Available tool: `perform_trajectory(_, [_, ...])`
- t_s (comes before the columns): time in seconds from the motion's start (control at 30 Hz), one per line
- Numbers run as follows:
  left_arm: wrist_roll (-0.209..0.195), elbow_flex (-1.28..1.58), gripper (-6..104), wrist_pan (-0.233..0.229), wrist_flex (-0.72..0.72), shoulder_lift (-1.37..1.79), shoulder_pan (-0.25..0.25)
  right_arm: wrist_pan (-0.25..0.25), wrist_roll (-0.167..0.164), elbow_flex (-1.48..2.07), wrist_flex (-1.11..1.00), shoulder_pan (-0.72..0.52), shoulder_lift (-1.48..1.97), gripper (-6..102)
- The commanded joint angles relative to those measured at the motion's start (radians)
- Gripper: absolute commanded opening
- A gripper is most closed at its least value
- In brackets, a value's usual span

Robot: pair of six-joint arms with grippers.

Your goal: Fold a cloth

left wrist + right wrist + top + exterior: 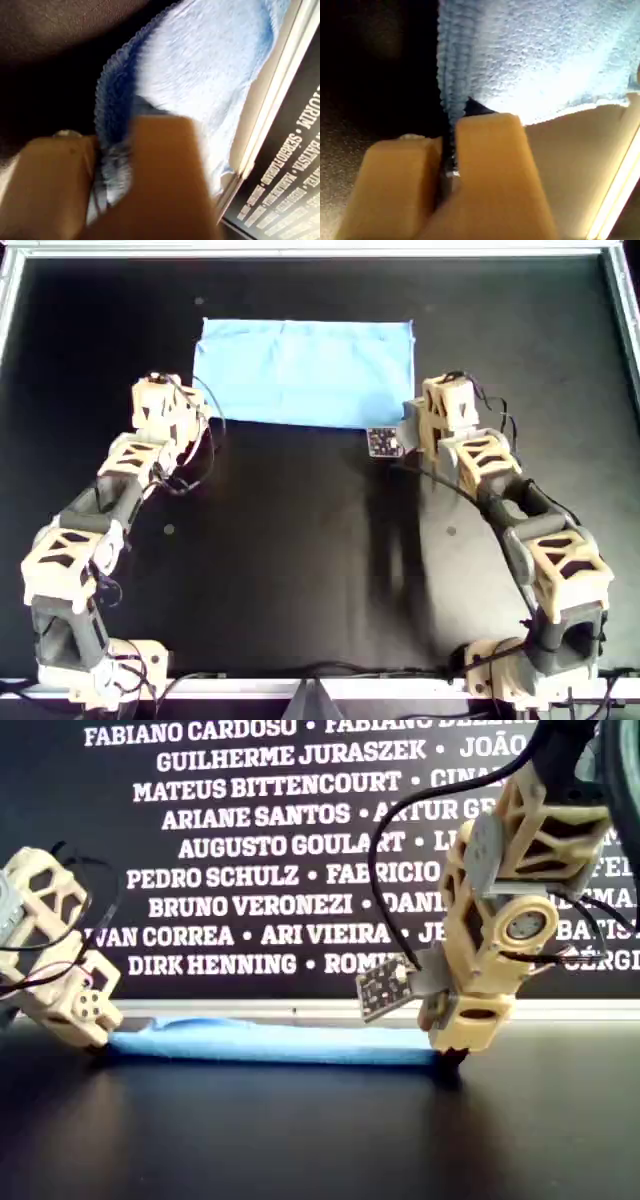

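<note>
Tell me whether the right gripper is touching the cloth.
Touching. In the right wrist view the right gripper has its jaws closed on the edge of the cloth, fabric pinched between them.

Lighting uneven; wrist pictures soft and partly overexposed.

Overhead view: the black tabletop (300, 560) is reading dim while the cloth (305, 373) is rendering bright and slightly washed; a pale sheen is showing on the tabletop beside the arm on that view's right, and the metal frame (300, 248) is glaring white. Exterior view: the foreground is sitting dark and soft, the white lettering on the backdrop (260, 850) is staying sharp. Left wrist view: the fingers (165, 185) are blurring heavily, out of focus. Right wrist view: the fingers (490, 170) are soft, and a bright strip is blowing out along one picture edge.
</note>
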Motion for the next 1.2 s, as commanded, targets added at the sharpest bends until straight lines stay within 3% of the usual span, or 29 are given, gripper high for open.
perform_trajectory(0.0, [-0.005,-0.017,-2,0.009,-0.003,0.021,-0.035,-0.011,0.008,-0.118,-0.014,0.002,0.025,-1])
perform_trajectory(0.8, [0.009,0.144,-1,-0.008,0.006,0.183,-0.054,0.002,-0.009,-0.091,-0.011,-0.017,0.041,2])
perform_trajectory(1.17, [0.011,0.302,-1,-0.009,0.006,0.351,-0.043,-0.009,-0.011,0.176,-0.011,-0.017,0.330,2])
